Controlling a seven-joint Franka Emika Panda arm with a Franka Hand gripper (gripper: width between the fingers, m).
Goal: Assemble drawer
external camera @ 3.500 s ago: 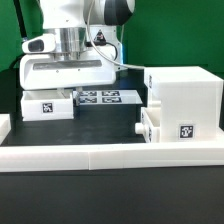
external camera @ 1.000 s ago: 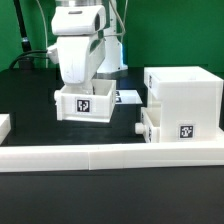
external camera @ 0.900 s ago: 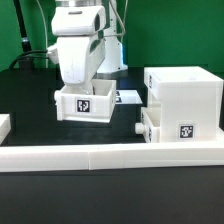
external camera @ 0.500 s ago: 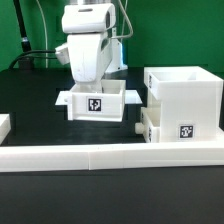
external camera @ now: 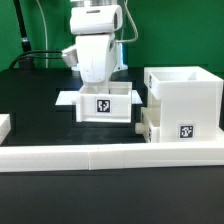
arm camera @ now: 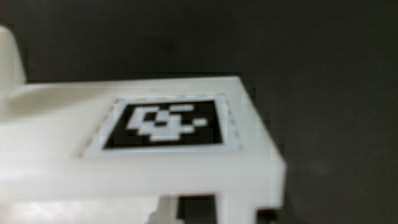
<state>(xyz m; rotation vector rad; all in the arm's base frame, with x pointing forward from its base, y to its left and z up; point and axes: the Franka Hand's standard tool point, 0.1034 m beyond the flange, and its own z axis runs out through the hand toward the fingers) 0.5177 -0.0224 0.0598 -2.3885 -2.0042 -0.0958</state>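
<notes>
The white housing (external camera: 185,98) stands at the exterior view's right, with a tag on its front. One knobbed tray (external camera: 144,127) sits in its lower slot, knob pointing to the exterior view's left. My gripper (external camera: 99,86) is shut on the second tray (external camera: 103,104), which hangs level just left of the housing, its tag facing the camera. The fingertips are hidden behind the tray's wall. In the wrist view a tagged white part fills the left and lower part of the picture, over the black table.
The long low white border wall (external camera: 100,154) runs along the front. A small white block (external camera: 4,123) sits at the exterior view's far left. Black cables (external camera: 40,55) lie behind the arm.
The tray was lifted from the table at the exterior view's left. Over the last second my gripper has carried it right, close to the housing.
</notes>
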